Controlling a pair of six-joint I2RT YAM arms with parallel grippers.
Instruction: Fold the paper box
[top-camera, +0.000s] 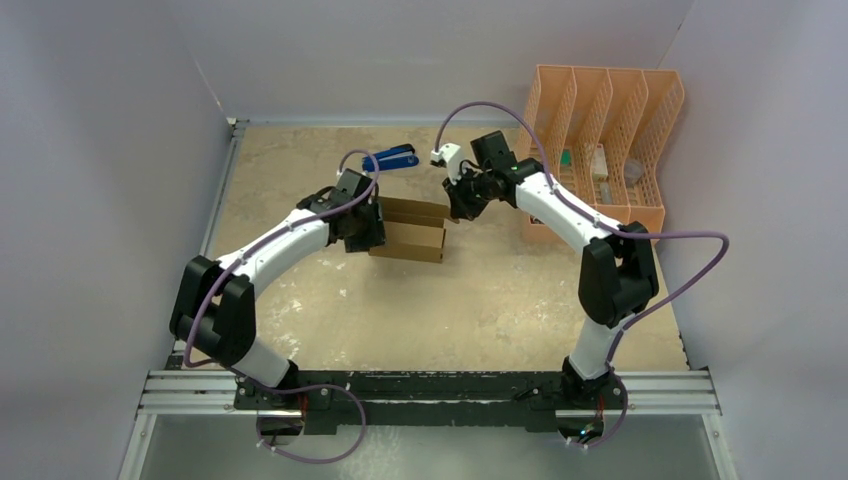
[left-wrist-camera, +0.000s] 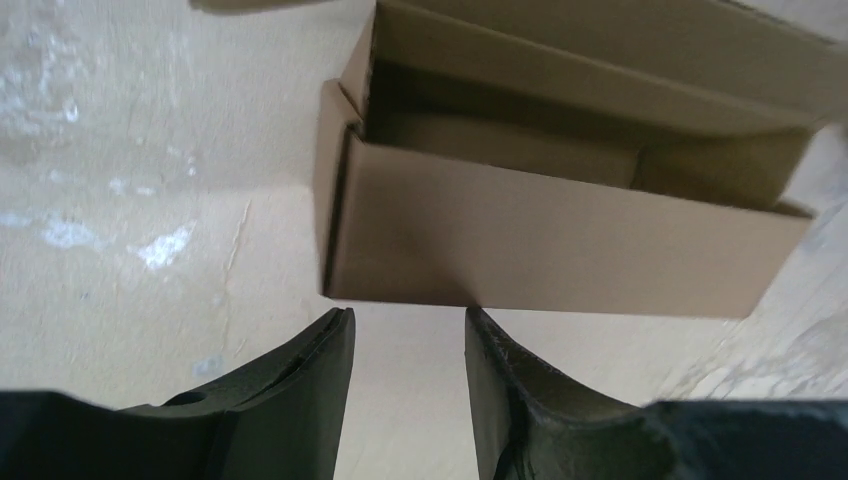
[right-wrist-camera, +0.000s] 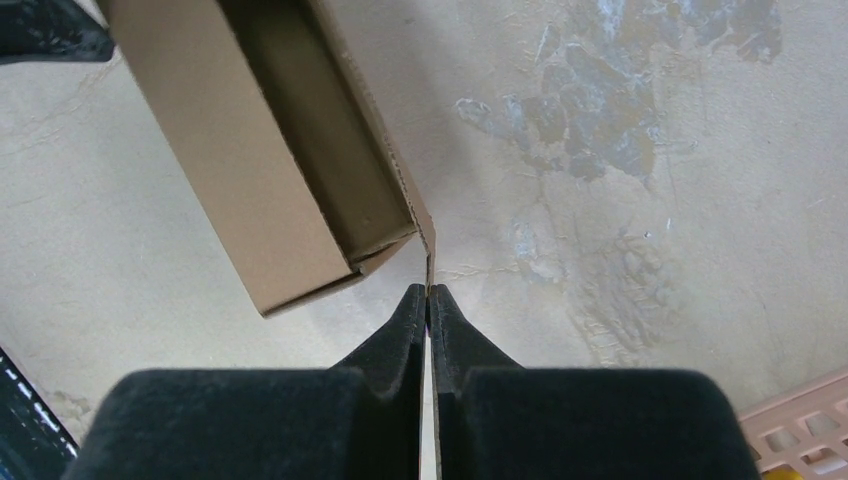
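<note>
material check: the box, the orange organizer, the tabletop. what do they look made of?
The paper box: plain brown cardboard, matte, with thin raw cut edges; I can't tell if it is corrugated. The file organizer: peach-orange open mesh, plastic or coated metal, can't tell which. The table: hard beige top, mottled with worn grey patches; material unclear.

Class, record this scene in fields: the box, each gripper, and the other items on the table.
paper box: brown, walls raised, top open
left gripper: fingers open, close to an outer wall of the box, holding nothing
right gripper: fingers shut on a thin flap edge at the box's end
other items: orange mesh organizer at far right; blue object behind the box
</note>
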